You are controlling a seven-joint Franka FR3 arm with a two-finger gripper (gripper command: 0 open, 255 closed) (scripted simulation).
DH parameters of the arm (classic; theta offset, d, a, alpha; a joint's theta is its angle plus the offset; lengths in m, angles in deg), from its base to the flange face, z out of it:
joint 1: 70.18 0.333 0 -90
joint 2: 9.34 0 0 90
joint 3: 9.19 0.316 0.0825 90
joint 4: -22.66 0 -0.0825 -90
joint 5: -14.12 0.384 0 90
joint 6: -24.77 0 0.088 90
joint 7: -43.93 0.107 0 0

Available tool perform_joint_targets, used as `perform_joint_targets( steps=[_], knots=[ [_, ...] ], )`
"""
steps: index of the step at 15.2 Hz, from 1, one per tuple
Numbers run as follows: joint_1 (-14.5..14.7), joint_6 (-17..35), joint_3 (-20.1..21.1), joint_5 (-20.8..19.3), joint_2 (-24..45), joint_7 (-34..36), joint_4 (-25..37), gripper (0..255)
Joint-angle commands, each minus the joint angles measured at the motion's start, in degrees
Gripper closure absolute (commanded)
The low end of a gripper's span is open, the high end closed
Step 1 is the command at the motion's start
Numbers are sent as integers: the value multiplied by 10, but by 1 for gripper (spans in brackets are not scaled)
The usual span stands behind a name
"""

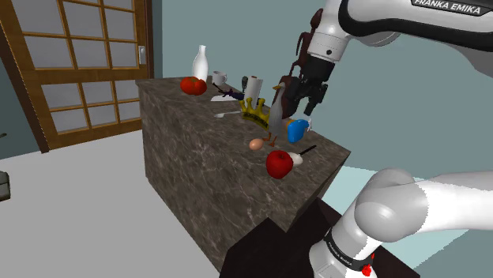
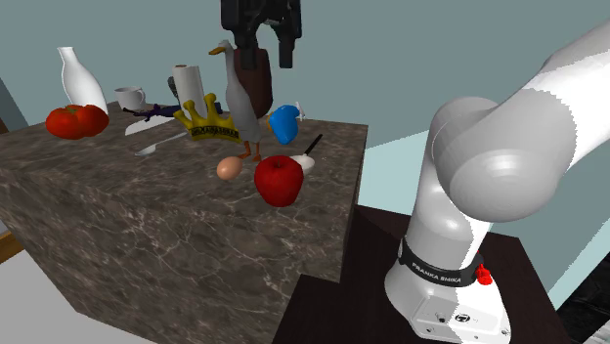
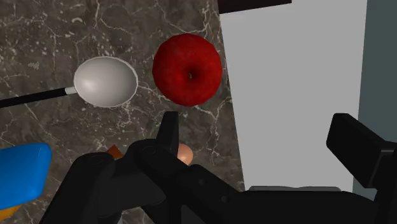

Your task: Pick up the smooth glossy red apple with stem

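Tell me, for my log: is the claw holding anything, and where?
Nothing: the open black claw hangs clear of the round glossy red apple.

The pale brown egg (image 3: pixel 185 153) lies just below the black two-finger gripper (image 3: pixel 254 124), half covered by one of its fingers (image 3: pixel 168 130). Beside that finger, the bright blue rounded object (image 3: pixel 22 173) is cut by the picture's edge, so its shape cannot be told. The thin black handle of the white-bowled spoon (image 3: pixel 105 81) also runs out of frame. Far beyond the gripper, a small dark thing (image 1: pixel 229 93) beside the white mug (image 1: pixel 219 77) is too small to name.
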Motion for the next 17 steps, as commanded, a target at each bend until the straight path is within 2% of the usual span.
perform_joint_targets(
  steps=[1, 10, 17],
  knots=[
    [0, 0, 0, 0, 0, 0, 0, 0],
    [-21, 216, -11, -24, -74, -29, -224, 0],
    [-21, 275, -12, -23, -64, -33, -273, 0]
  ],
)
